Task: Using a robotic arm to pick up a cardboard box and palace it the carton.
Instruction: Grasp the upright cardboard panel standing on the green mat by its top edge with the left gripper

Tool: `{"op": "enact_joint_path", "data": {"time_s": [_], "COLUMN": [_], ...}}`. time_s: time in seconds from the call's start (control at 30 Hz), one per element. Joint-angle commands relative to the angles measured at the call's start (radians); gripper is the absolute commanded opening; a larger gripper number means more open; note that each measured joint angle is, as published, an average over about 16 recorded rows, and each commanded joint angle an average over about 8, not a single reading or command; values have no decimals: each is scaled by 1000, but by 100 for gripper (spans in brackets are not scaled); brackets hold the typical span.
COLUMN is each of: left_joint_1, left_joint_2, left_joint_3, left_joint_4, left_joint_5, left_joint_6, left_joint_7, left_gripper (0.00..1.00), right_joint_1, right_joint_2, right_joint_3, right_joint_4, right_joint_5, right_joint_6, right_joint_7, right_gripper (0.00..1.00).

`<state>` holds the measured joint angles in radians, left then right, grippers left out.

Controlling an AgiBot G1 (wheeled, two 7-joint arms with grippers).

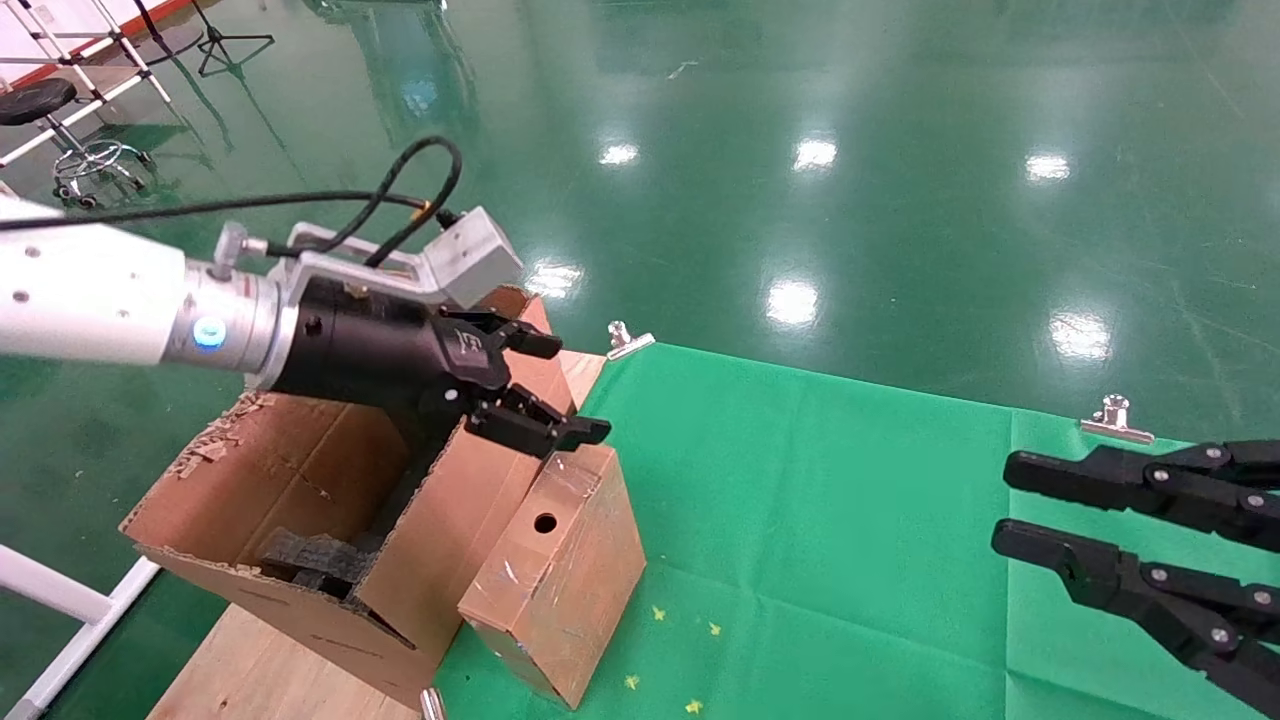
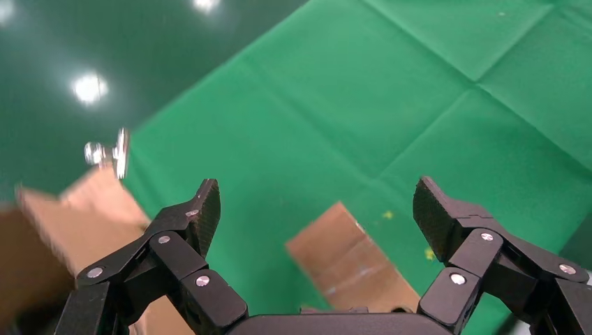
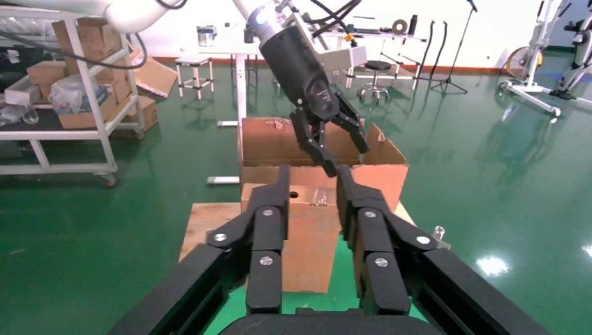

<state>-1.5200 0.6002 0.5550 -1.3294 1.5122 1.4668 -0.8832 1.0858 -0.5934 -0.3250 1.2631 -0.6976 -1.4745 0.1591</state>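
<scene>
the left gripper [image 1: 560, 390] on the robotic arm [image 1: 90, 295] is hovering just above the cardboard box [image 1: 560, 570], fingers spread and holding nothing. the box is standing on the green cloth [image 1: 850, 540], touching the carton [image 1: 300, 500] on its outer side, its top edge directly below the fingertips. the right gripper [image 1: 1010, 505] is idling well apart, slightly parted, so the left arm is nearer.

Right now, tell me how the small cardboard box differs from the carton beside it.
The cardboard box is closed; the carton stands open with torn-edged flaps upright. The cardboard box is a slim block, the carton much bigger. The cardboard box has a round hole in one face; the carton holds black foam. The cardboard box rests on the green cloth, the carton next to it, off the cloth. Both are brown cardboard. The left gripper hangs open above the cardboard box.
</scene>
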Motion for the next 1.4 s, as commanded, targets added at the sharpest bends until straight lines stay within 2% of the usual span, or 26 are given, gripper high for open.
{"op": "enact_joint_path", "data": {"time_s": [0.03, 0.23, 0.73, 1.4], "left_joint_1": [-41, -95, -126, -125], "left_joint_2": [12, 24, 19, 47], "left_joint_3": [21, 67, 238, 366], "left_joint_4": [10, 1, -24, -29], "left_joint_5": [44, 55, 50, 64], "left_joint_6": [31, 94, 81, 59], "left_joint_7": [-115, -202, -207, -216], "left_gripper": [100, 100, 100, 100], "right_joint_1": [0, 0, 0, 0], "right_joint_2": [0, 0, 0, 0], "right_joint_3": [0, 0, 0, -1], "right_joint_4": [0, 0, 0, 0], "right_joint_5": [0, 0, 0, 0], "right_joint_6": [0, 0, 0, 0], "right_joint_7": [0, 0, 0, 0], "right_gripper": [0, 0, 0, 1]}}
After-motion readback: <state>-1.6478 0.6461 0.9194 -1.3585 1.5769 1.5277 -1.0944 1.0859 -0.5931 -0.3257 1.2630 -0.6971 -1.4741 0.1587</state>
